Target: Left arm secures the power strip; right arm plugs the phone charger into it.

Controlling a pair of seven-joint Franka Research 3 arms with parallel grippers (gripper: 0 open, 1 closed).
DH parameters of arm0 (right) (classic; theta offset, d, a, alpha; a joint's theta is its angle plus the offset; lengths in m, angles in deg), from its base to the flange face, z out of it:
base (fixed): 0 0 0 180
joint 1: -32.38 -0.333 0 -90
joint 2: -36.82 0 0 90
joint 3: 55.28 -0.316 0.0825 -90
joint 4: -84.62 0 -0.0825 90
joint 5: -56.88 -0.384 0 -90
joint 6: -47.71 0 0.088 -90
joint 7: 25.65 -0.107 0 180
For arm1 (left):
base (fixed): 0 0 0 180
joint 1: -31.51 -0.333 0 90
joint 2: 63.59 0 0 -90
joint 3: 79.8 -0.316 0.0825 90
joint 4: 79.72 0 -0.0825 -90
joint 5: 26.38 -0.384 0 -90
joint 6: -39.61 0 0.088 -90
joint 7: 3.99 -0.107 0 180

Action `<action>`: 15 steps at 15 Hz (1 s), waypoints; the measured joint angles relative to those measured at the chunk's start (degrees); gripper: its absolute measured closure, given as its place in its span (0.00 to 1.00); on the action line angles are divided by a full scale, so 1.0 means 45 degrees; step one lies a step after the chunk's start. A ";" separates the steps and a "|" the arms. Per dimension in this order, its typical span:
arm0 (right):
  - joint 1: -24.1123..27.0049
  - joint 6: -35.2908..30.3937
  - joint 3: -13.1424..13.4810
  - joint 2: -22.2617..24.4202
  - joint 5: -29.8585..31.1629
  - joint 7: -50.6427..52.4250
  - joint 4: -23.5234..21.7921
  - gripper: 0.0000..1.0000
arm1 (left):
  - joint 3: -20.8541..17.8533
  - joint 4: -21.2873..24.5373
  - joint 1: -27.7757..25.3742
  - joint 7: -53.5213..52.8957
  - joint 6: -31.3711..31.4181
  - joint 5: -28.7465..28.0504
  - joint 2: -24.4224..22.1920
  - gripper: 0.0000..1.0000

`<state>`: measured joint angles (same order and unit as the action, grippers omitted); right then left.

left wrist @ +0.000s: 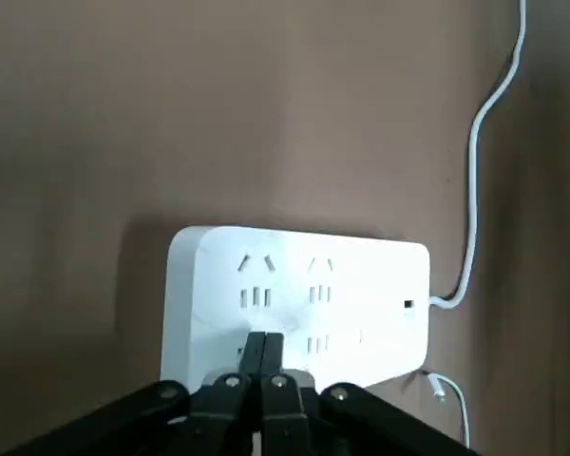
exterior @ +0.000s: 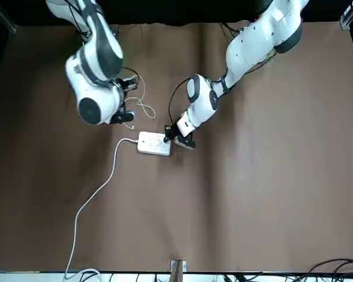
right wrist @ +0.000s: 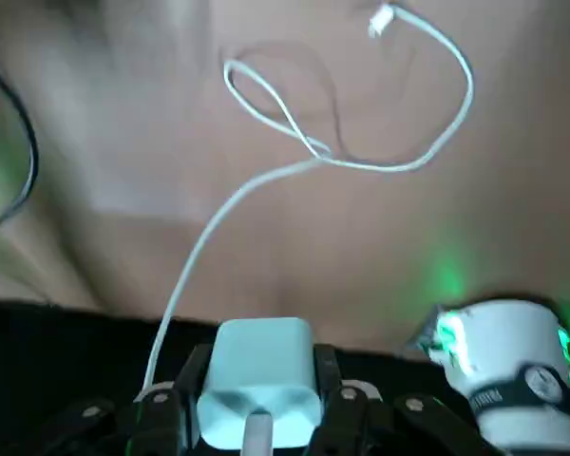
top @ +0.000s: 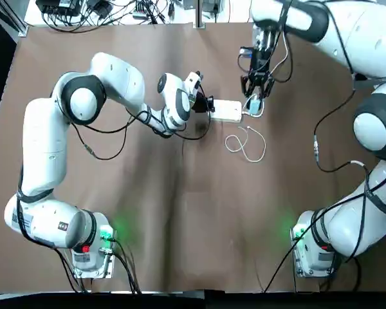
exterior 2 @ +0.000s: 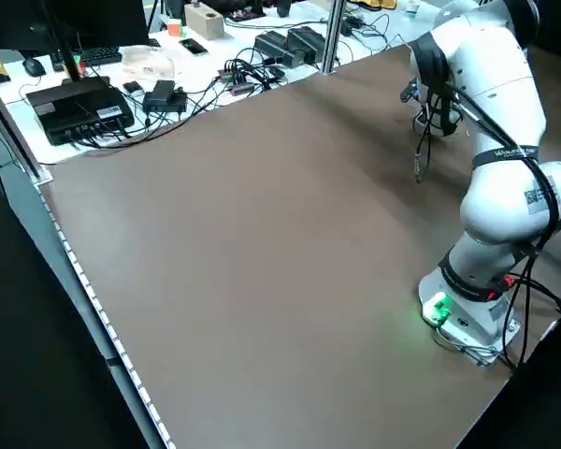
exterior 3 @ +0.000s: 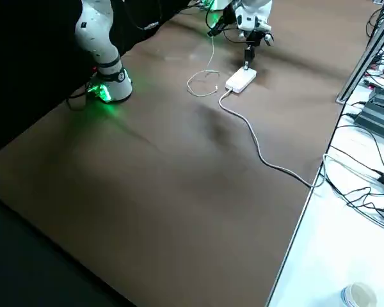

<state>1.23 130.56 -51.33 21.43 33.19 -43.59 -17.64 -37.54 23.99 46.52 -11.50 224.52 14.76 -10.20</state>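
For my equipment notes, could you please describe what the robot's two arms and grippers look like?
Both arms are glossy white with dark grey joint bands and black cables along them. The left gripper and right gripper have black fingers. Green lights glow at both bases.

My left arm [top: 44, 141] and right arm [top: 379, 122] are smooth, glossy white and rounded, with dark grey joint sections and round joint caps [top: 83, 103]. Black cables [top: 334, 110] run along both. On my left arm are a black strap [exterior 2: 507, 156] with pale lettering, a printed label [exterior 2: 539, 198], and green [top: 106, 232] and red lights [top: 85, 248] at the base. My left gripper [left wrist: 263, 337] and right gripper [right wrist: 263, 356] are black, dotted with silvery screws [left wrist: 339, 392]
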 joint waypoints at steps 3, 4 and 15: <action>-0.0465 0.2215 0.0000 -0.0351 0.0001 -0.0754 -0.0556 0.52 | 0.0000 0.0000 0.0000 0.0000 0.0000 0.0000 0.0000 0.99; -0.0511 0.2990 0.0004 -0.0554 0.0012 -0.0978 -0.0576 0.52 | 0.0000 0.0000 -0.0001 0.0000 0.0000 0.0000 0.0000 0.99; -0.0829 0.7475 0.0092 -0.1589 0.1388 -0.3298 -0.0255 0.52 | 0.0000 0.0001 -0.0002 -0.0001 0.0000 0.0000 0.0000 0.99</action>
<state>-2.50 164.20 -50.91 14.28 39.44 -58.43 -18.78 -37.54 23.99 46.51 -11.50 224.52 14.76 -10.20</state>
